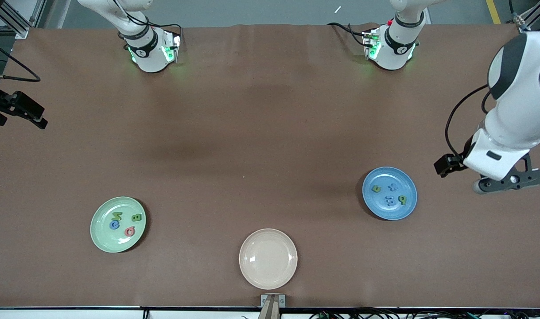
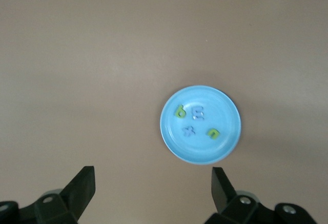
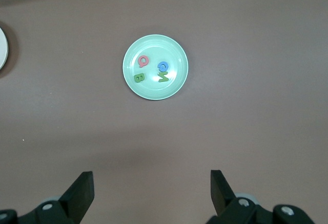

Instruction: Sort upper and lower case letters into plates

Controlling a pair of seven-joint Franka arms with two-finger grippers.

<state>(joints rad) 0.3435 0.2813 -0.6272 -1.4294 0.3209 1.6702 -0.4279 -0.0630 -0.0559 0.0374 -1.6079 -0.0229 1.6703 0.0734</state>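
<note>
On the table we see four letters (image 1: 124, 223) in the pale green plate (image 1: 102, 241), four more in the blue plate (image 1: 407, 208): light, stiff, best pinched across their edges. Our left end effector (image 2: 152, 183) and right end effector (image 3: 151, 188) hang wide apart, holding nothing.

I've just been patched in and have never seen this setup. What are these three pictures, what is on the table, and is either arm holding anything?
Two robot arms work at a brown table. The wide picture looks down from across the table; the other two come from cameras on each arm's wrist.

The left gripper hangs open and empty over bare table by the blue plate, which holds four small letters. The right gripper, also open and empty, is off at the right arm's end of the table, looking at the pale green plate with four more letters. A cream plate lies nearest the front camera, with nothing in it.
</note>
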